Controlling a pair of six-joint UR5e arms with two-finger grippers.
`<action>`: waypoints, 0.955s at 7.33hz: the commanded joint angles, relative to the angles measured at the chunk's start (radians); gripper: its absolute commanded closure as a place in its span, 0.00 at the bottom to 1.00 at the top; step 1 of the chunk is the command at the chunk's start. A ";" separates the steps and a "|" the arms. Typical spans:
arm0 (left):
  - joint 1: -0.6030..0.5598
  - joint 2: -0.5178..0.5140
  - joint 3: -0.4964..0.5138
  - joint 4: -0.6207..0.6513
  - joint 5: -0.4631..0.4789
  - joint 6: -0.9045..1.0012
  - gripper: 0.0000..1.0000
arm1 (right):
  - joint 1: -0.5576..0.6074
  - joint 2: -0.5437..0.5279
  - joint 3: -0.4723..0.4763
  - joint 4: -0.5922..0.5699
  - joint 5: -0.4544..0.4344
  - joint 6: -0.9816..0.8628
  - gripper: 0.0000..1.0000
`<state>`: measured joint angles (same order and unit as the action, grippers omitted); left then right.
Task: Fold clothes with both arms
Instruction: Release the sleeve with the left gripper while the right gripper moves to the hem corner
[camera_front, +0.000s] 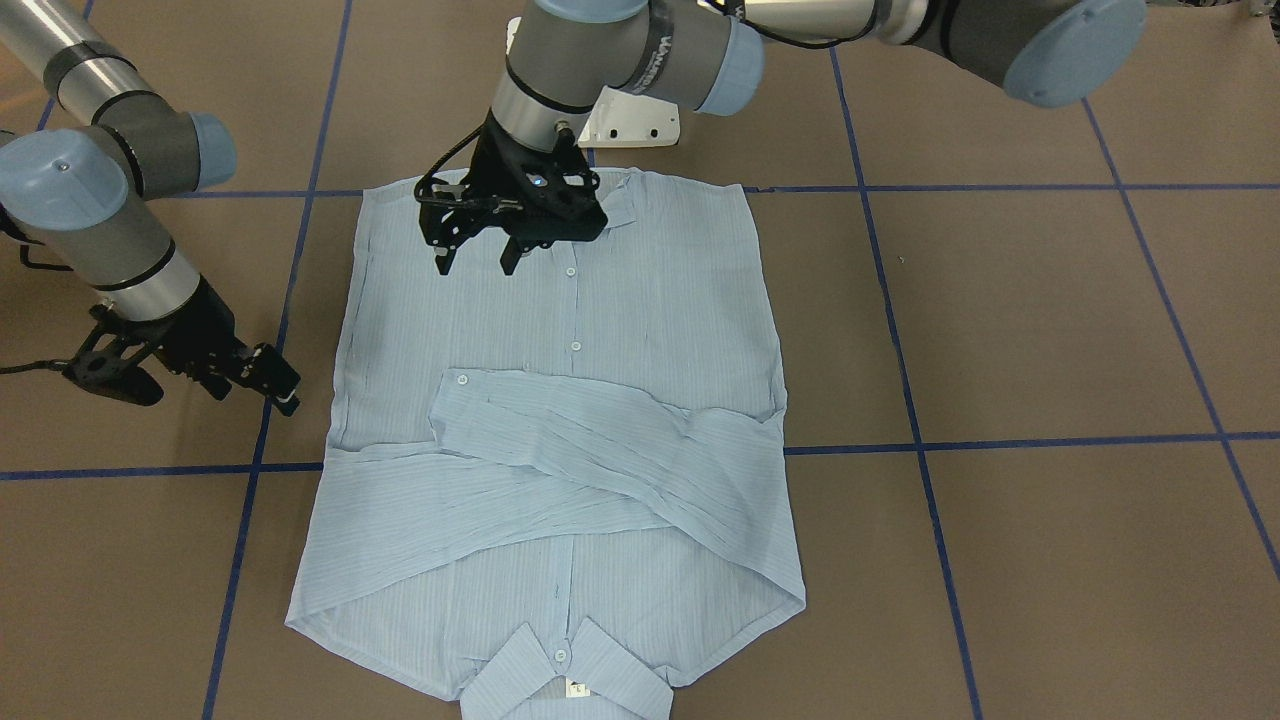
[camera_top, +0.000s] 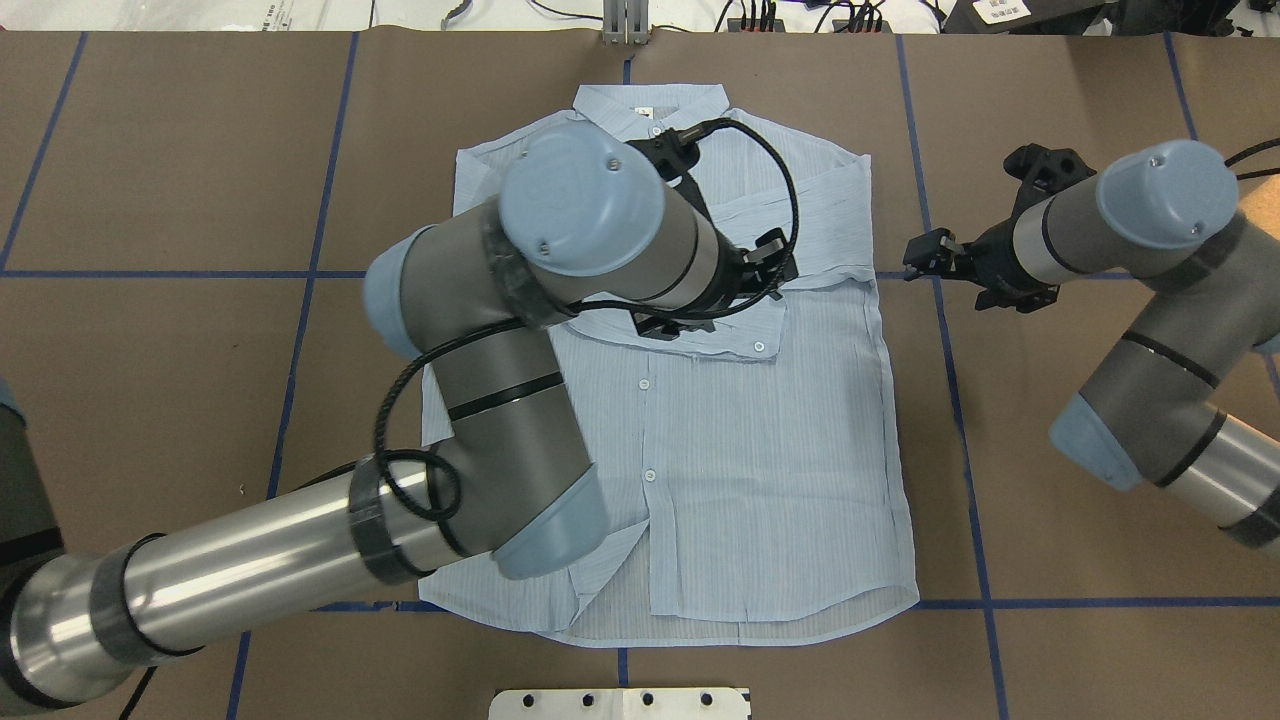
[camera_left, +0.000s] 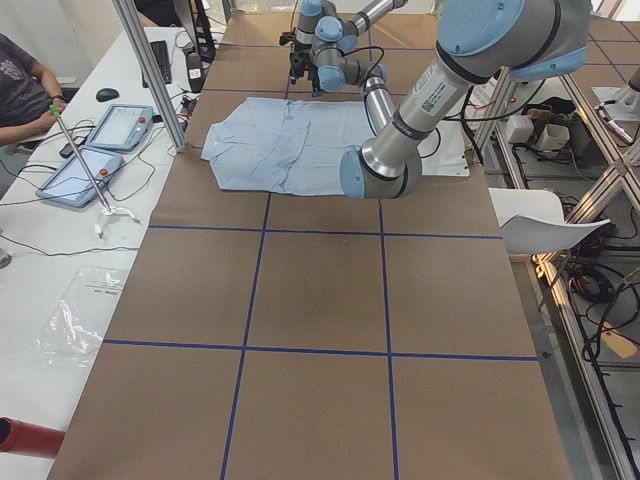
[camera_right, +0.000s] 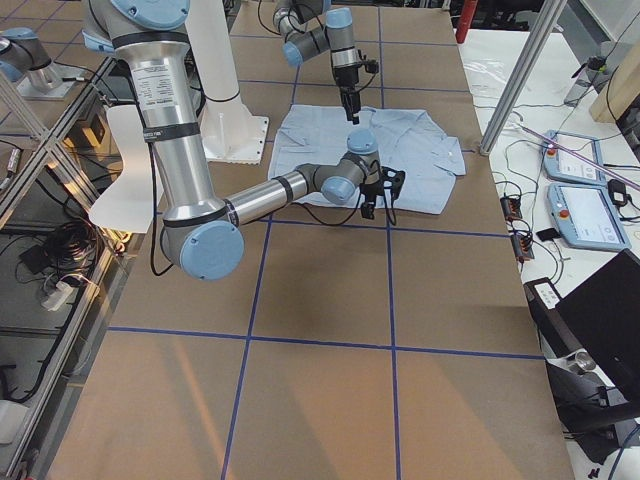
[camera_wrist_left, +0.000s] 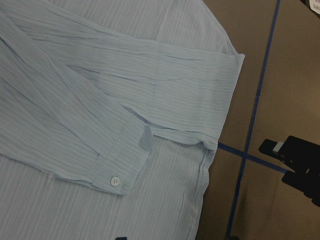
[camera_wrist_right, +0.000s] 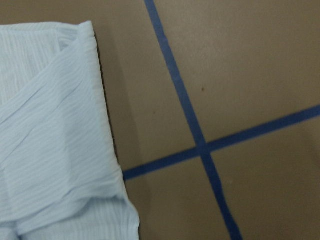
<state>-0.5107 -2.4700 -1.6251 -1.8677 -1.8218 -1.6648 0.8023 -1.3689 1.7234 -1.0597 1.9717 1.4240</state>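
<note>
Shirt (camera_front: 640, 300): flat on the table (camera_front: 1000, 320), right under the left gripper (camera_front: 475, 262).
Left gripper: fingers apart, empty, hovering.
Right gripper (camera_front: 252, 393): just off the shirt's side edge, seemingly spread, empty.
Risk: a shallow or uneven pinch would likely drag the crossed sleeves (camera_front: 600, 440) loose.

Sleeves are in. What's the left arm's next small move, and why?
Probably lower the left gripper to the hem of the shirt: both sleeves lie crossed over the chest, its jaws hang open and empty above the cloth, and the right gripper sits off the cloth beside a side edge.
</note>
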 joint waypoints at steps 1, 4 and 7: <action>-0.006 0.181 -0.181 0.027 0.004 0.086 0.28 | -0.200 -0.091 0.175 -0.006 -0.116 0.262 0.00; -0.032 0.236 -0.219 0.025 0.012 0.117 0.28 | -0.544 -0.260 0.340 -0.019 -0.457 0.542 0.01; -0.031 0.241 -0.240 0.031 0.039 0.114 0.28 | -0.626 -0.266 0.343 -0.126 -0.498 0.655 0.10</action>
<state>-0.5415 -2.2313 -1.8592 -1.8398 -1.7953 -1.5504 0.2045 -1.6321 2.0653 -1.1566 1.4892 2.0487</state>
